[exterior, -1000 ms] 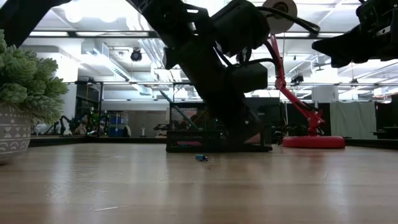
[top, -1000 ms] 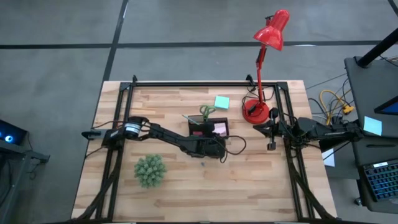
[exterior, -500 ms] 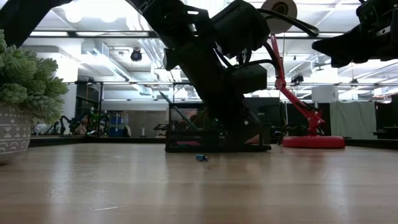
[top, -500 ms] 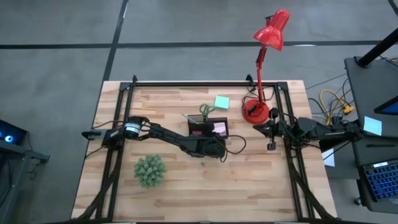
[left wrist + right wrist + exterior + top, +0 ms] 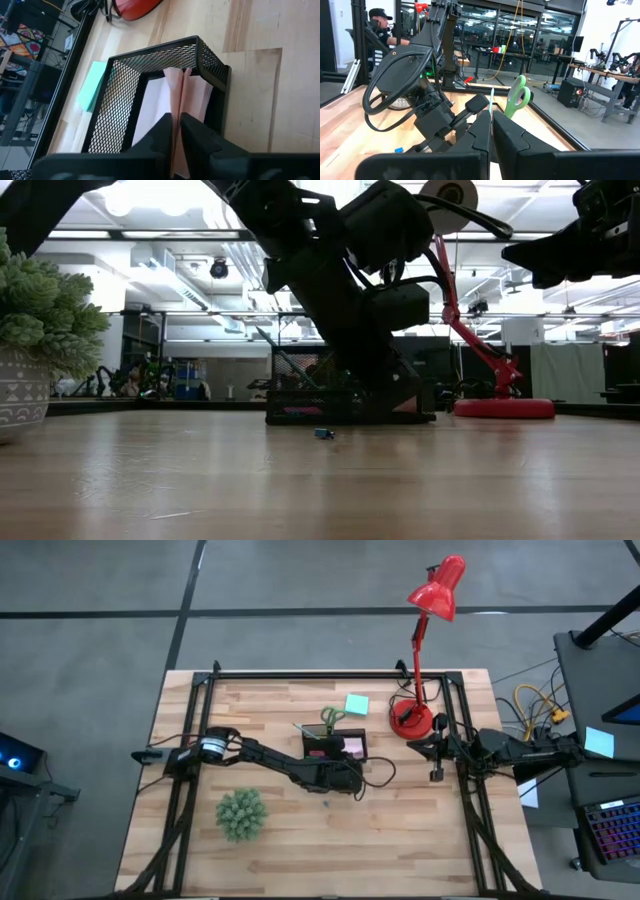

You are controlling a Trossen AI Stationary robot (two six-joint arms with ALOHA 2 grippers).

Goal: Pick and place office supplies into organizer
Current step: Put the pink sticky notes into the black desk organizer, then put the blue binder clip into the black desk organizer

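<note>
At the black organizer (image 5: pixel 150 95) mid-table, the left gripper (image 5: pixel 176 131) pinches a pink sticky pad (image 5: pixel 182 105) already inside its compartment; best to open wide & lift straight up w/o snagging mesh, while the right gripper (image 5: pixel 436 774), fingers together, waits by the lamp (image 5: pixel 412 720).

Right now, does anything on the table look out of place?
Yes. A tiny blue eraser lies alone on the table, in front of the organizer. The teal sticky-note pad also lies outside, behind the organizer.
</note>
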